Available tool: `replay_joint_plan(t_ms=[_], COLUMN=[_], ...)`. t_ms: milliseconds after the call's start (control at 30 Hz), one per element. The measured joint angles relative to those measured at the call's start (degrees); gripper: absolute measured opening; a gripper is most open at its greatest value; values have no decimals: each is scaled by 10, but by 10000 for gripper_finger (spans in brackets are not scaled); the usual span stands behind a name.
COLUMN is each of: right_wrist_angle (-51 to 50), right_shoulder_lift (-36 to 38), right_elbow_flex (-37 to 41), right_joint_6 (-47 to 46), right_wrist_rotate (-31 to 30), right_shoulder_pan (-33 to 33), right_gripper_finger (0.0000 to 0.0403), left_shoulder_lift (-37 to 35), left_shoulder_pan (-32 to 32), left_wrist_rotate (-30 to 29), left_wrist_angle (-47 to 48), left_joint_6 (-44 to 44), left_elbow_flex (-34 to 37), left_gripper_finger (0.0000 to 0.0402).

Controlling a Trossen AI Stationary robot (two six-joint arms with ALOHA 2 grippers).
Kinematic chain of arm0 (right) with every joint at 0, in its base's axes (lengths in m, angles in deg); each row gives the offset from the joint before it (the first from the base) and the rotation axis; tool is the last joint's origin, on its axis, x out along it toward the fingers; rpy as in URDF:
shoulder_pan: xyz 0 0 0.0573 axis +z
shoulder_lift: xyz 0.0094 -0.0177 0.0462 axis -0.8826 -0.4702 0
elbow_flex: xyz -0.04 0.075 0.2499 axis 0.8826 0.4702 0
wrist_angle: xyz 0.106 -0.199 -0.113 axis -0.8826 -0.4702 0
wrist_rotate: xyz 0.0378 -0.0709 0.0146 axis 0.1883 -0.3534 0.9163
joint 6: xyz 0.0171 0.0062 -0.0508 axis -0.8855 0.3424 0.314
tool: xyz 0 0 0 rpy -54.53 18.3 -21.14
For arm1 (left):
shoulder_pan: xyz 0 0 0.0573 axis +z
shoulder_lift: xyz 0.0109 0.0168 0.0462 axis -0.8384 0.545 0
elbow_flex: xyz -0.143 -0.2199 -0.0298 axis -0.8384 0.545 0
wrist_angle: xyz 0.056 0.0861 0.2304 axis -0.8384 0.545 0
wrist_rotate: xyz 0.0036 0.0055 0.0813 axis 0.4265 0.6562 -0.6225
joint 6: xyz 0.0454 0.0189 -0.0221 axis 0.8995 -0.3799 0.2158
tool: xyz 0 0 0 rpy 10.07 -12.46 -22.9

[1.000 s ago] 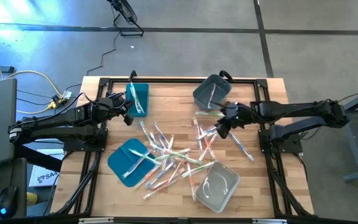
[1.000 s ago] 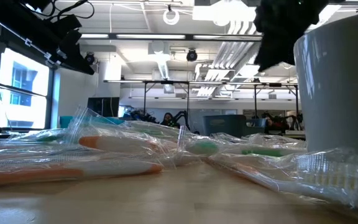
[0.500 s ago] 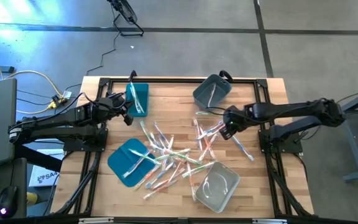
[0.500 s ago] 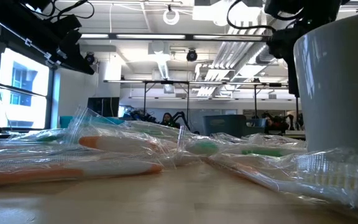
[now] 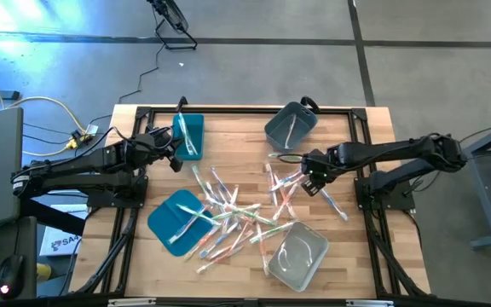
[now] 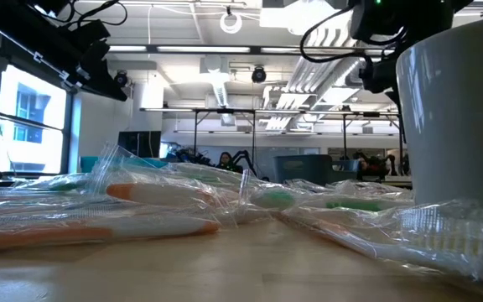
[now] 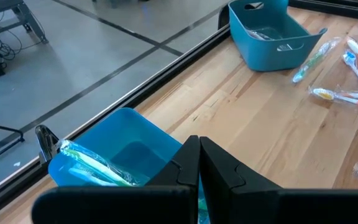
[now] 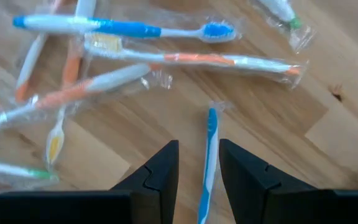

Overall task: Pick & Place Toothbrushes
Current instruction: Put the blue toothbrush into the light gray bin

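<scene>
Over the right edge of the toothbrushes [image 5: 233,209] scattered mid-table, the right gripper [image 5: 312,173] has swung back from the grey bin [image 5: 290,126] at the far side and come lower, jaws apart and empty, straddling a blue brush [image 8: 208,163] on the wood. That looks like the start of another pick. Left gripper [image 5: 176,154] waits shut by the far-left teal bin [image 5: 187,135].

The right gripper [image 5: 311,176] hung low mid-table, fingers parted (nothing between them); the left gripper [image 5: 176,149] waited, fingers pressed together
</scene>
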Motion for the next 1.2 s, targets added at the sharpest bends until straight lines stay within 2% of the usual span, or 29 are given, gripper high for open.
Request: replay_joint_plan(t_ms=[267, 500, 600, 867, 1200], right_wrist_angle=[-20, -27, -37, -49, -73], right_shoulder_lift=[-13, -45, -61, -93, -93], right_elbow_flex=[0, 0, 0, 0, 0], right_joint_6=[17, 32, 32, 27, -12], right_wrist_rotate=[-10, -19, -5, 10, -6], right_shoulder_pan=[0, 0, 0, 27, 87], right_gripper_finger=[112, 166, 182, 177, 176], left_shoulder_lift=[0, 0, 0, 0, 0], left_shoulder_pan=[0, 0, 0, 0, 0], left_wrist_rotate=[0, 0, 0, 0, 0], left_wrist_angle=[0, 0, 0, 0, 0], left_joint_6=[0, 0, 0, 0, 0], left_elbow_flex=[0, 0, 0, 0, 0], left_gripper_finger=[6, 6, 6, 6, 6])
